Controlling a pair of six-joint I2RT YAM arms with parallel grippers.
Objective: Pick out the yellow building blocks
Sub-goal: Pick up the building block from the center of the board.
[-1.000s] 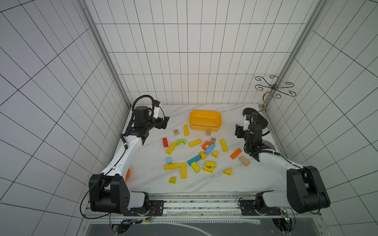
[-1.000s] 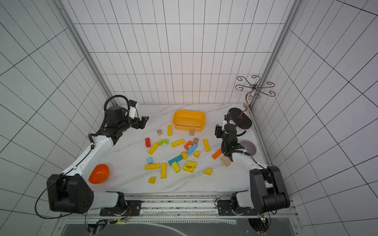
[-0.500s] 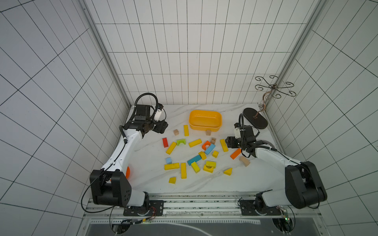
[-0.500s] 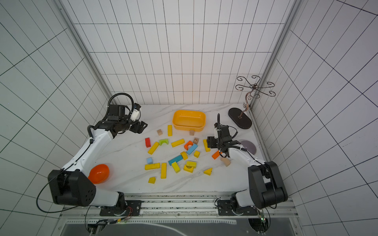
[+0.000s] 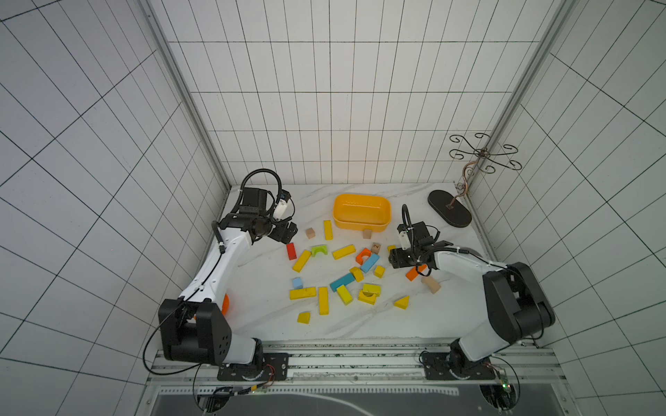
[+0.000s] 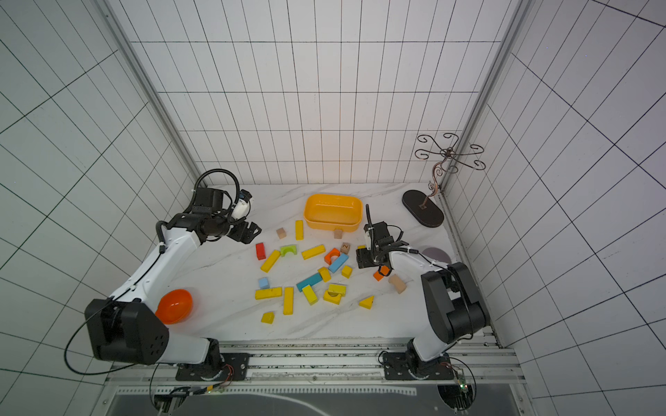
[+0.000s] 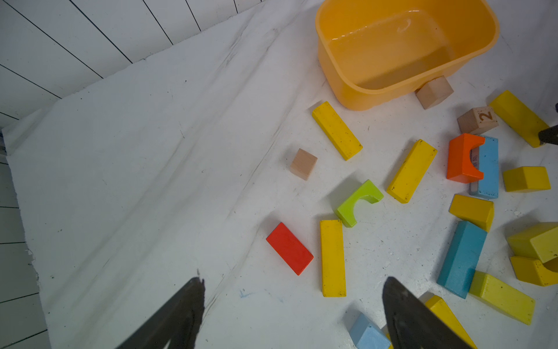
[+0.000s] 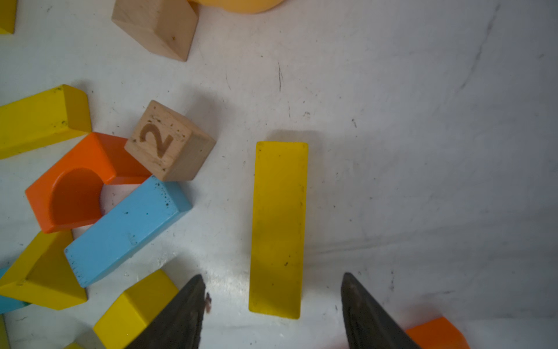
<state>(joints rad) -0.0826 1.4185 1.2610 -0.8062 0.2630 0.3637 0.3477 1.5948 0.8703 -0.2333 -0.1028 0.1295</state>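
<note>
Left pincer (image 7: 294, 284): spread wide with nothing between the fingers, over the bench (image 7: 151, 181) at the left edge of the pile. A red block (image 7: 289, 248) and a yellow brick (image 7: 333, 257) lie side by side just ahead of its tips.

Right pincer (image 8: 273, 278): spread, one finger on each side of the near end of a yellow bar (image 8: 279, 229). There's a gap on both sides and no contact. The bar lies flat on the bench, a little apart from the wooden "2" cube (image 8: 170, 140). That cube touches the orange arch (image 8: 72, 187) and the blue bar (image 8: 126, 229).

Yellow blocks (image 5: 323, 300): all on the bench, outside the yellow-orange tub (image 5: 360, 224). They're scattered mid-bench in front of it, mixed with the blue, green and orange pieces.
- One yellow stick (image 5: 327, 229) is just left of the tub.
- Two yellow wedges (image 5: 303, 317) sit nearest the robot.
- The yellow arch pieces (image 5: 368, 293) touch each other.

Other:
- A plain wooden cube (image 5: 367, 234) is against the tub's front wall.
- An orange bar (image 5: 412, 273) is partly hidden under the right arm.
- A wooden block (image 5: 430, 284) lies just beside that orange bar.
- An orange bowl (image 6: 174, 306) is by the left arm's base.
- A metal stand (image 5: 449, 213) is in the far right corner.
</note>
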